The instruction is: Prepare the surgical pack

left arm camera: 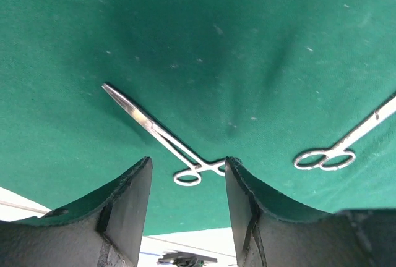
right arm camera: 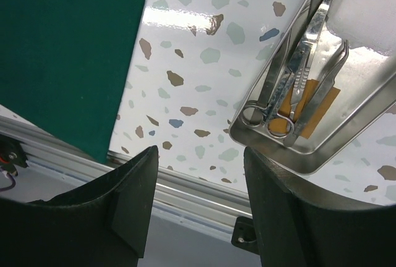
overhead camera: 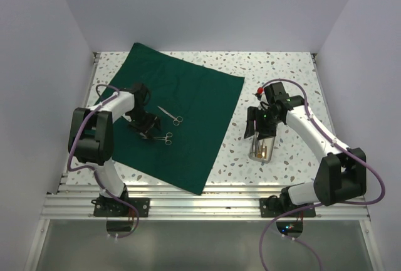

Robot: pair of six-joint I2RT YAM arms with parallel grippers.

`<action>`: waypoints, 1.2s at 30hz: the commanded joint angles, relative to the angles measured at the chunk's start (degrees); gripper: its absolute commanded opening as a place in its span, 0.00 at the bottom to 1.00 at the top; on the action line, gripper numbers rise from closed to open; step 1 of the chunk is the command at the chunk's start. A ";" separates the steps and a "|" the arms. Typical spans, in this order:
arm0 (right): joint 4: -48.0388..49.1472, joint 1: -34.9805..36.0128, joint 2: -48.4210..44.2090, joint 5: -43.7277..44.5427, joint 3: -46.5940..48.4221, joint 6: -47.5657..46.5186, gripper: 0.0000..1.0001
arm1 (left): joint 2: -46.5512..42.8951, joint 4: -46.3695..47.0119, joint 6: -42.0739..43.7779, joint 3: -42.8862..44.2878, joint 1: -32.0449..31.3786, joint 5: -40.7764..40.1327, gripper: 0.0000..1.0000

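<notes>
The dark green drape (overhead camera: pixel 182 114) lies flat on the left half of the table. On it rest steel forceps (left arm camera: pixel 158 134) and a second ring-handled instrument (left arm camera: pixel 337 152), also seen from above as forceps (overhead camera: pixel 164 137) and instrument (overhead camera: pixel 170 115). My left gripper (left arm camera: pixel 189 163) hovers open just above the drape, with the forceps' finger rings in the gap between its fingertips. The steel tray (right arm camera: pixel 362 103) stands on the bare tabletop to the right of the drape and holds scissors (right arm camera: pixel 291 78) and other steel tools on an orange slip. My right gripper (right arm camera: pixel 199 151) is open and empty, above the tray's (overhead camera: pixel 263 150) far-left end.
The speckled tabletop (overhead camera: pixel 282 70) shows between the drape and the right wall. A metal rail (overhead camera: pixel 207 205) runs along the near edge, where both arm bases are bolted. White walls enclose the left, back and right sides. A small red item (overhead camera: pixel 259 90) sits near the right arm.
</notes>
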 commanded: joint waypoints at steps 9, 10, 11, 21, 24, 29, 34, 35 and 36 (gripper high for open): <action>1.21 0.24 -1.59 -1.32 -0.48 -0.82 0.61 | 0.99 4.50 -4.03 -3.11 0.43 -4.11 0.48; 1.21 0.15 -1.59 -1.32 -0.48 -0.82 0.61 | 1.43 4.59 -4.03 -3.02 0.43 -3.76 0.47; 1.21 0.24 -1.67 -1.32 -0.48 -0.82 0.61 | 1.87 4.77 -4.03 -2.76 0.43 -3.76 0.46; 1.56 0.24 -2.90 -1.32 -0.74 -0.82 0.61 | 4.60 3.10 -2.01 -2.84 1.13 -5.07 0.24; 1.57 0.33 -2.99 -1.49 -0.74 -0.82 0.61 | 4.60 2.83 -1.31 -2.67 1.22 -4.99 0.13; 1.21 0.68 -2.47 -1.32 0.49 -0.91 0.61 | 3.55 1.17 -0.07 -1.26 1.22 -4.63 0.09; 1.12 1.03 -1.94 -1.32 1.37 -0.73 0.61 | 2.49 0.11 0.72 -1.96 1.22 -4.11 0.11; 1.12 1.29 -1.94 -1.32 1.46 -0.73 0.61 | 2.14 0.11 0.98 -2.22 1.22 -4.11 0.13; 1.12 1.47 -2.02 -1.32 1.46 -0.65 0.61 | 1.97 -0.15 1.16 -2.49 1.22 -4.02 0.14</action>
